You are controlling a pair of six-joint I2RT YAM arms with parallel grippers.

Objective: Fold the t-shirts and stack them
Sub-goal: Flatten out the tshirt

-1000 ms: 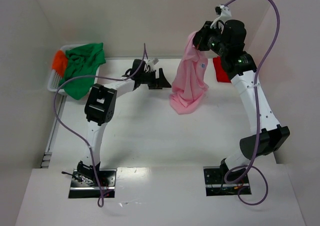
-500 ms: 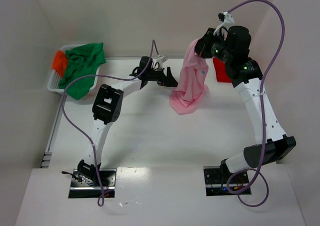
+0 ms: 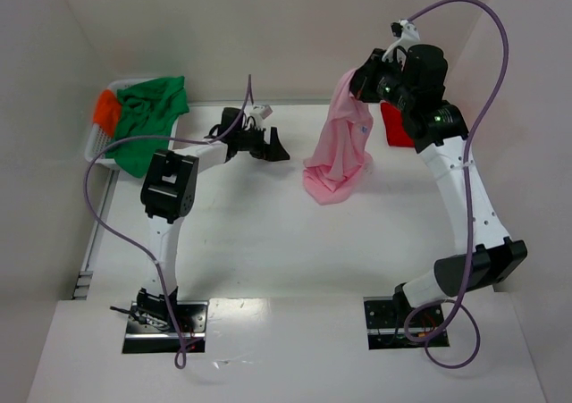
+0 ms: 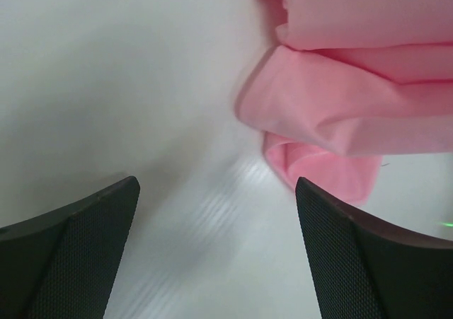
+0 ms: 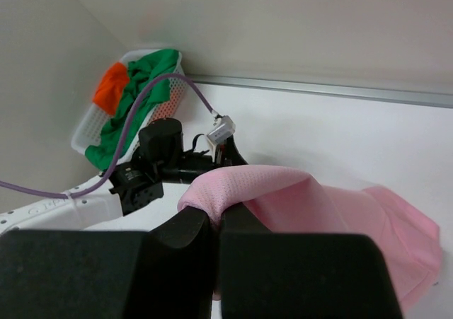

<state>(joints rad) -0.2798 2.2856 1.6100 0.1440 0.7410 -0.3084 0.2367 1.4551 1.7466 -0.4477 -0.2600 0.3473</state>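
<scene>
- At the near edge of the white table [image 3: 268,242], the two arm bases sit side by side, and a purple cable [image 3: 107,206] loops out from the left arm.
- Toward the middle of the table, the left gripper [image 3: 281,146] points at the hanging cloth with its jaws spread wide and nothing between them.
- In the left wrist view, the left gripper [image 4: 216,184] shows its two dark, textured fingers [image 4: 78,248] far apart over bare table, with pink folds just beyond them and not touching.
- Right of centre, the pink t-shirt [image 3: 338,153] hangs in a long bunched drape from the raised right arm. Its lowest folds [image 4: 333,177] seem to rest on the table, though neither view settles whether they touch.
- Above the shirt, the right gripper [image 3: 362,77] is clamped tight on the cloth's top edge.
- In the right wrist view, the right gripper [image 5: 219,216] has pink fabric [image 5: 318,206] pinched between its closed fingers and spilling off to one side.
- Just behind the right arm, near the far right of the table, a red t-shirt [image 3: 393,126] lies partly hidden by the arm.
- At the far left corner, a white basket [image 3: 92,151] holds the green t-shirt [image 3: 147,121], which spills over its rim onto the table, with the orange t-shirt [image 3: 106,110] beside it.
</scene>
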